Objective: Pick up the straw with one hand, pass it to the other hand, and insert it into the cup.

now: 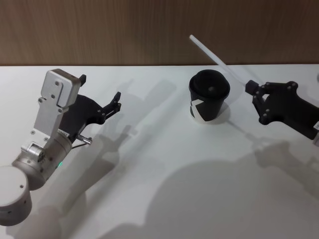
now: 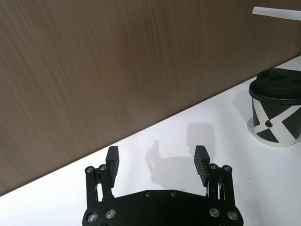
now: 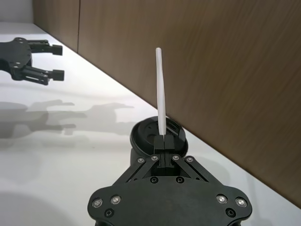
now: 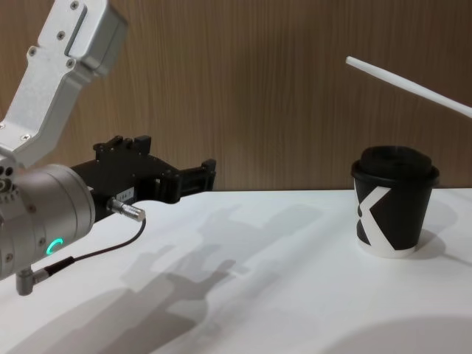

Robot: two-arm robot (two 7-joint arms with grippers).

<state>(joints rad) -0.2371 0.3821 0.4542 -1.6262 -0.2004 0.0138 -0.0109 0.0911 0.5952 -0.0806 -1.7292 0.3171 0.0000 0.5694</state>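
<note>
One of the three steps is looking finished: the right gripper (image 1: 252,88), reaching in at the right just beside the cup (image 1: 208,97), is pinching the straw (image 1: 218,59) near its lower end, fingers pressed together on it, and is holding it clear of the tabletop (image 1: 149,164). Two steps are waiting, by my reading: the handover and the insertion. The left gripper (image 2: 156,156) is hovering over the left of the tabletop, well apart from the straw, with its fingers spread wide and nothing between them. The straw is showing as a thin, straight white tube, slanting up and leftward from the grip and crossing above the cup without touching it. The cup is standing upright, right of the middle, black with a white angular mark and its domed lid on.
</note>
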